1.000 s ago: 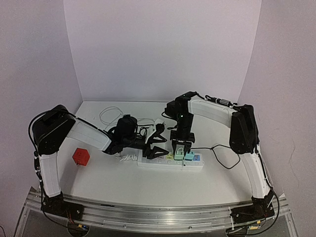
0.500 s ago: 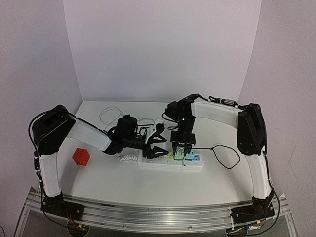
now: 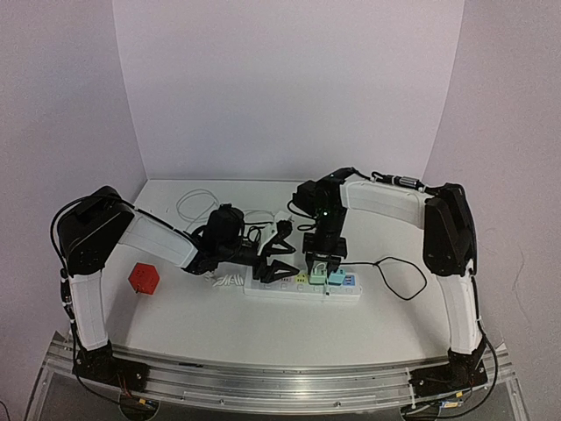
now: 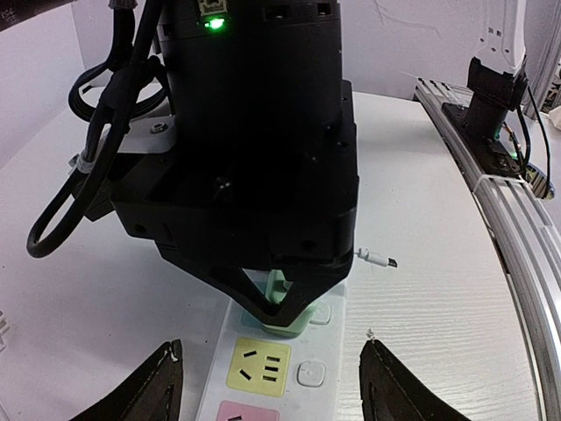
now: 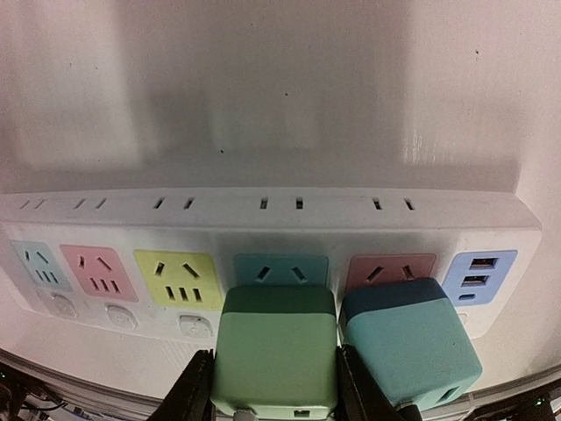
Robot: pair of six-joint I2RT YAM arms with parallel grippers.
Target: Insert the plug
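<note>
Tabletop (image 3: 175,316) carries power strip (image 5: 263,210); right claw (image 5: 276,386) pinches green plug (image 5: 276,346) (at teal socket (image 5: 280,267)).

The left arm (image 3: 158,239) and the right arm (image 3: 379,198) both have white shells on their long links and black housings at the joints. Each stands on a black base (image 3: 110,367) at the bottom of the top view. High in the left wrist view, a boxy black wrist housing (image 4: 263,132) carries a green light (image 4: 210,24) and what looks like a silver screw (image 4: 158,128), with black cables (image 4: 61,210) looping at the left edge.
</note>
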